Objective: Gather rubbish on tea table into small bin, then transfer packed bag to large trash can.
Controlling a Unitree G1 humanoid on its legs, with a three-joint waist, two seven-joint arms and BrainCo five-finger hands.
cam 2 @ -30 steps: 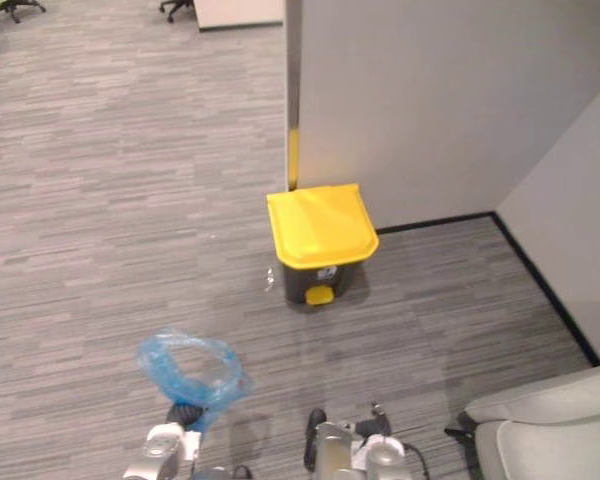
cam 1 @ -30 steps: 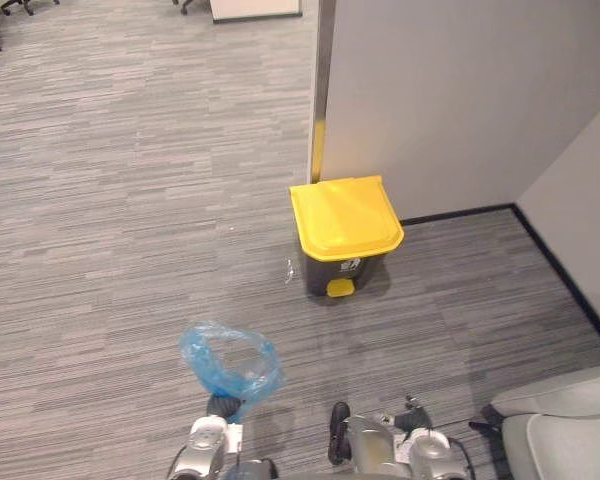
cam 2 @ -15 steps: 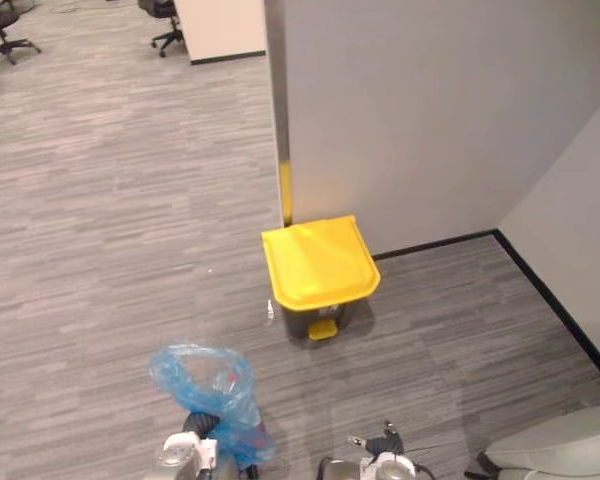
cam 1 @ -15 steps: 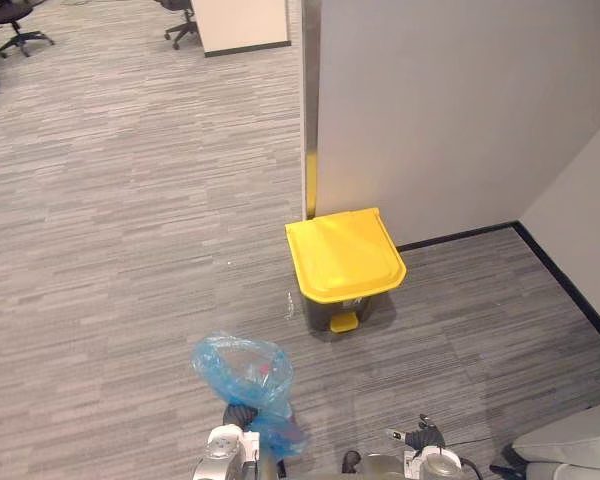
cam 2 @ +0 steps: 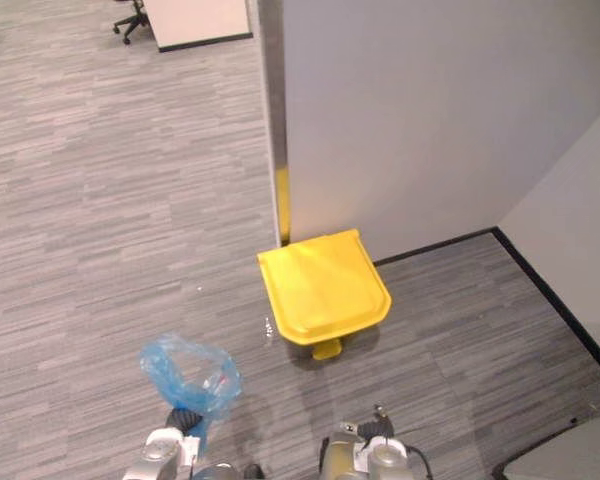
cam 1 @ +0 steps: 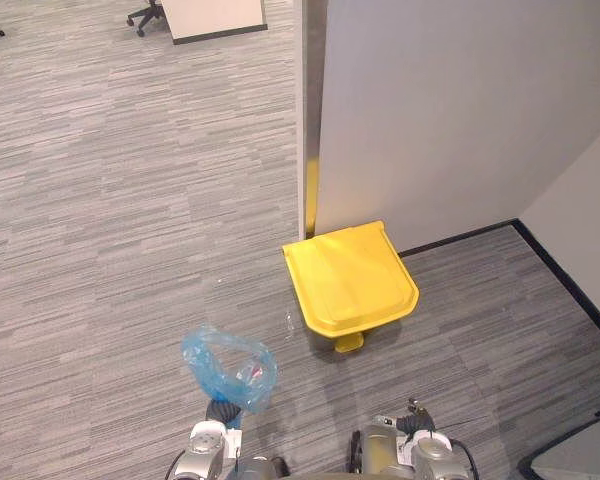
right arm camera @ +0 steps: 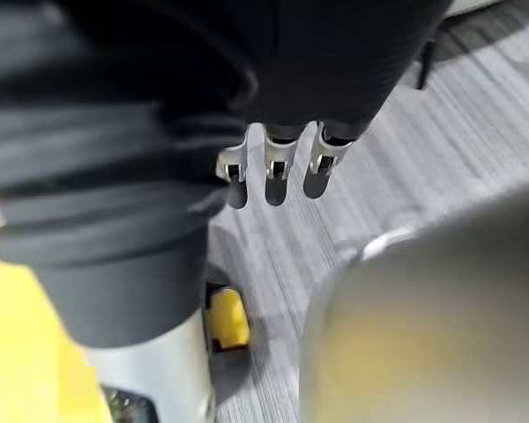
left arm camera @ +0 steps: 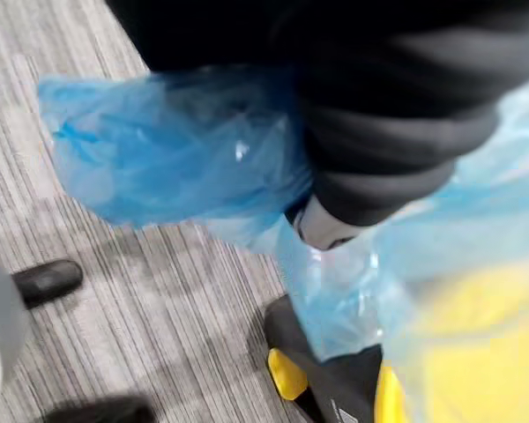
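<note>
Fingers (left arm camera: 323,227) of our left hand (cam 1: 222,410) clamp the neck of the blue bag (cam 1: 230,365), holding it off the carpet (cam 1: 100,200) near the closed yellow-lidded trash can (cam 1: 350,278), while our right hand (right arm camera: 278,160) hangs slack-fingered and empty, free, we judge, to open it.

The trash can (cam 1: 350,285) stood on the floor (cam 1: 100,200) in front of the partition wall (cam 1: 450,110), by the wall's left end, with its pedal (cam 1: 347,343) on the near side. The bag (cam 1: 230,362) was left of the can and nearer the robot, apart from it, gripped from below by the left hand (cam 1: 221,411). An office chair (cam 1: 142,14) and a cabinet (cam 1: 212,14) stood far behind, to the left.
</note>
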